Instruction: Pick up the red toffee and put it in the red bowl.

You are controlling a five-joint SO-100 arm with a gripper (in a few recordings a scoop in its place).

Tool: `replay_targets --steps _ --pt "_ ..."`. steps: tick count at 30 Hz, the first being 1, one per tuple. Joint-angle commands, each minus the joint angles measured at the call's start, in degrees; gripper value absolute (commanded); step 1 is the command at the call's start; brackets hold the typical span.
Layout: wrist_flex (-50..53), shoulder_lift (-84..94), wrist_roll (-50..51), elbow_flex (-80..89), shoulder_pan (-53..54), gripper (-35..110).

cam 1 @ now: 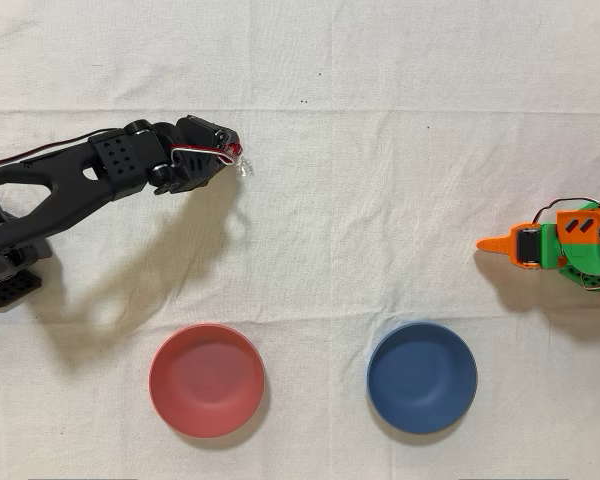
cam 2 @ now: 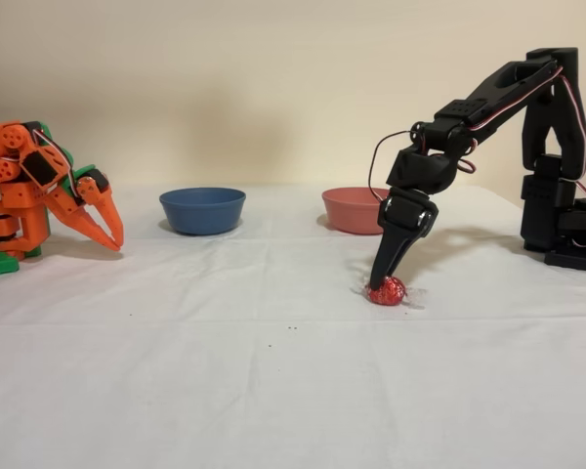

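Small, round red toffee point(cam 2: 387, 290) in shiny foil with clear twisted ends lies on the white cloth-covered tabletop point(cam 2: 273, 391), nearest the fixed camera. Black arm's tool point(cam 2: 379, 278) points steeply down with its tip touching the toffee; whether the jaws are parted or grip the candy cannot be told. In the overhead view the tool point(cam 1: 232, 152) covers most of the toffee point(cam 1: 242, 166), whose clear wrapper end shows. Round, shallow salmon-red bowl point(cam 1: 207, 380) sits well apart from the toffee, beside a dark blue bowl point(cam 1: 422, 377) of equal size. Idle orange arm point(cam 1: 560, 245) stands opposite.
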Motion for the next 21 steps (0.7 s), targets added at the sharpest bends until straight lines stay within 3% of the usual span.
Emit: replay_targets --steps 1,7,13,21 --pt "0.9 2.6 -0.5 -0.4 -0.3 1" --pt "0.4 2.6 -0.4 0.4 -0.3 2" --pt "0.5 2.7 -0.5 0.8 -0.1 24" --pt "2.1 3.9 -1.3 1.0 -0.5 28"
